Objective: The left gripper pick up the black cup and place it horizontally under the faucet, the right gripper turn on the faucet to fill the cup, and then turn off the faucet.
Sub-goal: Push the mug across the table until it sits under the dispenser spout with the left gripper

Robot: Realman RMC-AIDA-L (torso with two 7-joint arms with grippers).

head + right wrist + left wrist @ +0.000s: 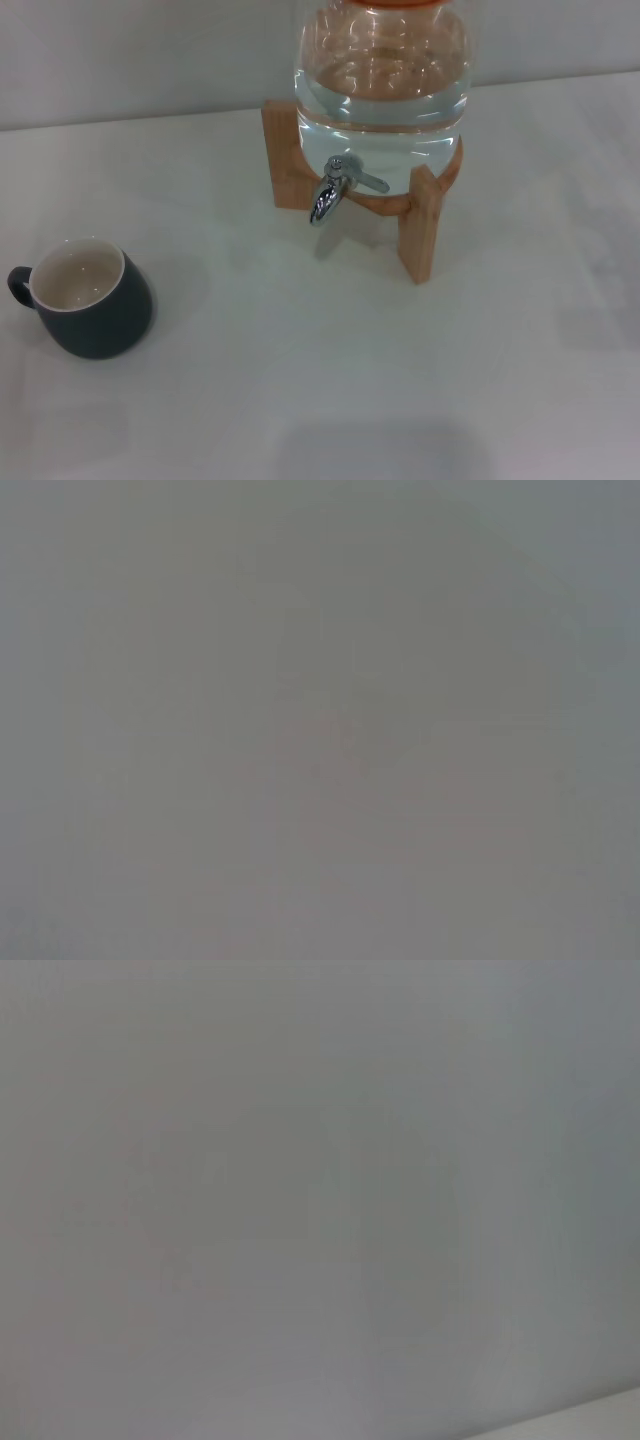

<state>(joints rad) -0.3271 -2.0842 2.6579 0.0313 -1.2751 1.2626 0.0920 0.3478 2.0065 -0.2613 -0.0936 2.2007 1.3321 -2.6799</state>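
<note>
A: Where's the black cup?

B: Near me, on the left of the table, upright, well apart from the faucet. I see neither gripper, so their state I can't tell.

A: Handling?

B: Probably stiff, slick, breakable ceramic; I'd pinch its rim.

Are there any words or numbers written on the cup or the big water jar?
None: no words, numbers or signs can be read anywhere.
The black cup is plain.
The glass jar, faucet and wooden stand carry no label.
Both wrist views show only blank grey.
</note>
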